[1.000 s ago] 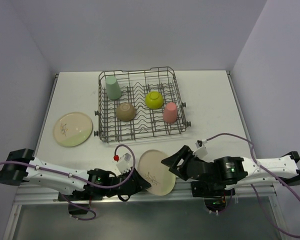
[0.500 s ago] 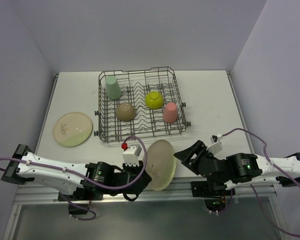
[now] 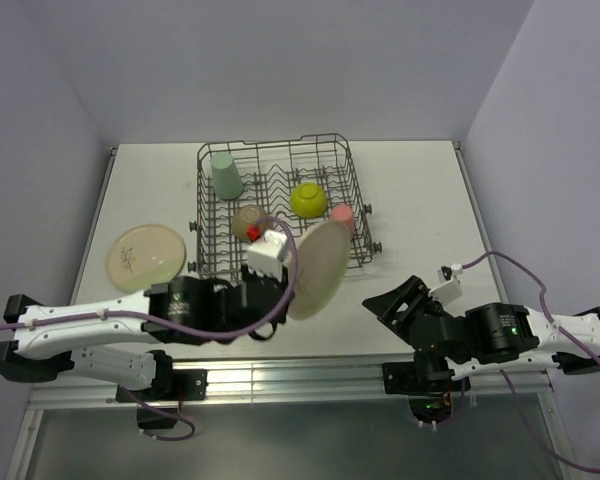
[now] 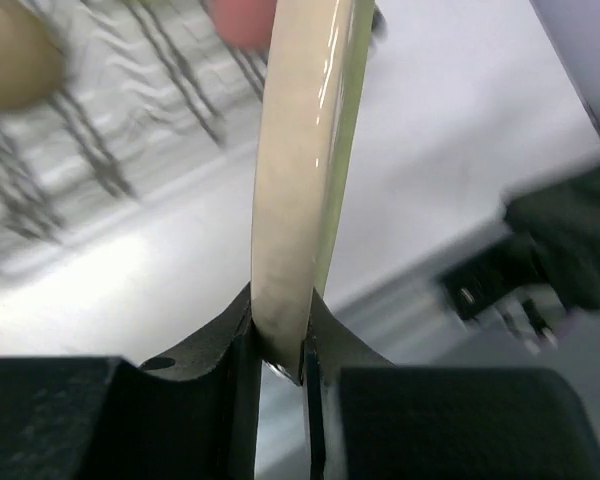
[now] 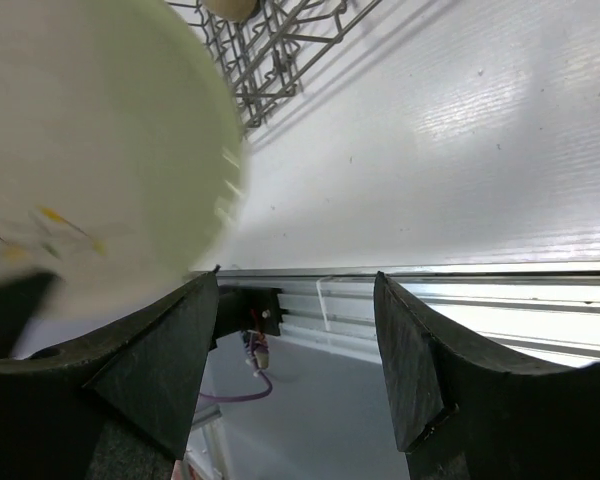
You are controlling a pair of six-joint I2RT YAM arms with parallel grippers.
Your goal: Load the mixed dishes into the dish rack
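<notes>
Pinched tight in the left gripper by its low rim: a cream plate, up on its edge and a bit tilted, lifted off the table. Fingers pressed on both faces of the rim. Up in the air over the near edge of the dish rack, toward its near right corner. From the right wrist, a big blurry cream shape with a green edge at the left. Right gripper wide open, with nothing in it, well above the near right part of the table, well apart from the rack. Between its two black fingers, just the near edge of the table and the metal rail. Grey wire rack at the far middle of the table. Inside, at the far left corner, a mint cup turned upside down. Near the middle, a lime bowl. Closer to the near side, a brown bowl, partly hidden by the left arm. At the right side, a pink cup, mostly hidden behind the lifted plate. Flat on the table by the left edge, just beside the rack: a second plate, cream with a small leaf picture.
</notes>
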